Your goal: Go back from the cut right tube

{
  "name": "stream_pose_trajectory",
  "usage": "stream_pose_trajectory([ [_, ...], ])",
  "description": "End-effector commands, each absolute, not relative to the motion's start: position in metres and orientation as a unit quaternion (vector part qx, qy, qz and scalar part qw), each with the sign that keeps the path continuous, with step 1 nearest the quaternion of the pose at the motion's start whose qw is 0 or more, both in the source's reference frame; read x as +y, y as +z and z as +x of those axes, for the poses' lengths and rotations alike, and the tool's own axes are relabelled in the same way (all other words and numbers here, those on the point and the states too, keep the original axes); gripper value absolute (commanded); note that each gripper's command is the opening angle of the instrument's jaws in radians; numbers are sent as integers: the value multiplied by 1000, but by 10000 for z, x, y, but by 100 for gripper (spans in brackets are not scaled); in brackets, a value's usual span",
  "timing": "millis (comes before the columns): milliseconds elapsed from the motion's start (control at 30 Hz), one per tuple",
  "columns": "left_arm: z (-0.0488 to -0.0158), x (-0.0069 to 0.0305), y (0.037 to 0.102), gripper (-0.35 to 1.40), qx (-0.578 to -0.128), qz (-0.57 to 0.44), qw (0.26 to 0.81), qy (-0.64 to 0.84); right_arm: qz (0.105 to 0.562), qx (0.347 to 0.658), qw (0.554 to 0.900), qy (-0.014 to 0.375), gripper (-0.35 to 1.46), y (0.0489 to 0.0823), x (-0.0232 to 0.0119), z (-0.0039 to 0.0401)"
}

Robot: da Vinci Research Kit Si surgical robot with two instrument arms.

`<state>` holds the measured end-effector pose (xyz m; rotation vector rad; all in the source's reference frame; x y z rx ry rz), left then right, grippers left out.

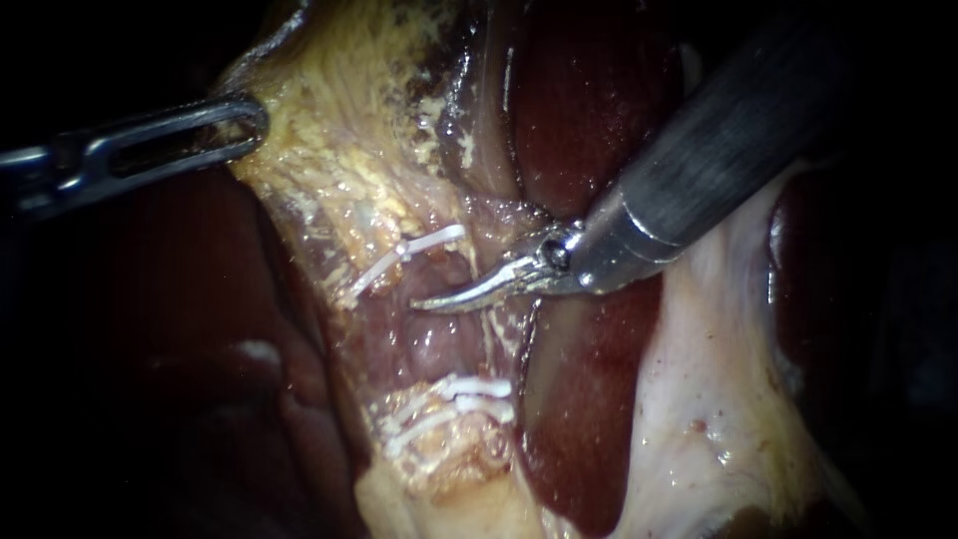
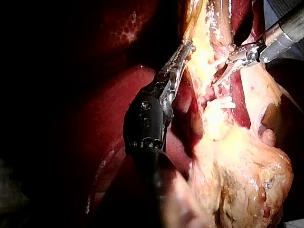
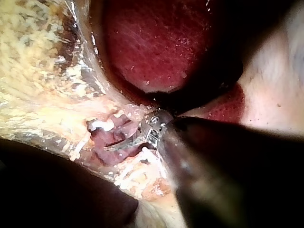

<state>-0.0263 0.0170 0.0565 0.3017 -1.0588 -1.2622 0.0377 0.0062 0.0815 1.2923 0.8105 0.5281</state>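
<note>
Finding: my right instrument (image 1: pixel 424 302) lies with its curved blades in the gap between the upper clip (image 1: pixel 424 245) and the lower clips (image 1: pixel 464 391). The blades lie together and hold nothing. The cut tube (image 1: pixel 434 344) sits just under the blade tips, in the pink bed between those clips. I cannot make out its ends clearly.

My left instrument (image 1: pixel 244 125) is clamped on the edge of the fatty tissue (image 1: pixel 329 150), well apart from the clips, and holds that sheet taut.

Assessment: the withdrawal has not begun, since the blade tips are within the clipped span.

Recommendation:
- Pull the right instrument straight back along its own shaft line, toward where it enters, with the blades closed.
- Avoid any sideways sweep. The curved tip is near the upper clip and could hook it or drag on a stump.
- Lift slightly off the bed first so the tip does not scrape.
- Watch the liver (image 1: pixel 579 110) beside the shaft.
- Hold the left grip steady, as slackening it would let tissue fold onto the blades.
</note>
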Motion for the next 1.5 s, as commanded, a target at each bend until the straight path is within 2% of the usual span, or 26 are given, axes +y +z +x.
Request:
stream_pose_trajectory([
  [33, -263, 170, 565, -35, -470, 134, 670, -560, 579, 364, 691, 236, -35, 814, 62, 377],
  [200, -263, 169, 565, -35, -470, 134, 670, -560, 579, 363, 692, 235, -35, 811, 59, 377],
  [233, -263, 169, 565, -35, -470, 134, 670, -560, 579, 363, 692, 234, -30, 811, 59, 377],
  [267, -263, 169, 565, -35, -470, 134, 670, -560, 577, 364, 692, 236, -5, 810, 58, 377],
  [300, -263, 169, 565, -35, -470, 134, 670, -560, 574, 365, 693, 239, 29, 809, 57, 377],
  [367, -263, 169, 565, -35, -470, 134, 670, -560, 571, 367, 693, 242, 52, 808, 57, 377],
  [433, -263, 169, 565, -35, -470, 134, 670, -560, 570, 368, 694, 243, 66, 807, 56, 377],
  [733, -263, 169, 565, -35, -470, 134, 670, -560, 570, 366, 693, 246, 71, 805, 55, 377],
  [900, -262, 169, 565, -35, -470, 134, 670, -560, 546, 388, 706, 231, 76, 796, 51, 374],
  [1100, -262, 168, 565, -35, -470, 133, 670, -560, 467, 427, 752, 183, 101, 781, 40, 360],
  [1167, -262, 168, 565, -35, -470, 133, 670, -560, 428, 441, 771, 167, 116, 776, 35, 352],
  [1267, -262, 168, 566, -35, -470, 133, 670, -560, 373, 465, 789, 146, 130, 769, 32, 339],
  [1400, -263, 167, 566, -35, -470, 133, 670, -560, 307, 487, 810, 114, 141, 764, 30, 328],
  [1500, -263, 167, 567, -35, -470, 133, 670, -560, 260, 497, 823, 90, 143, 762, 31, 324],
])
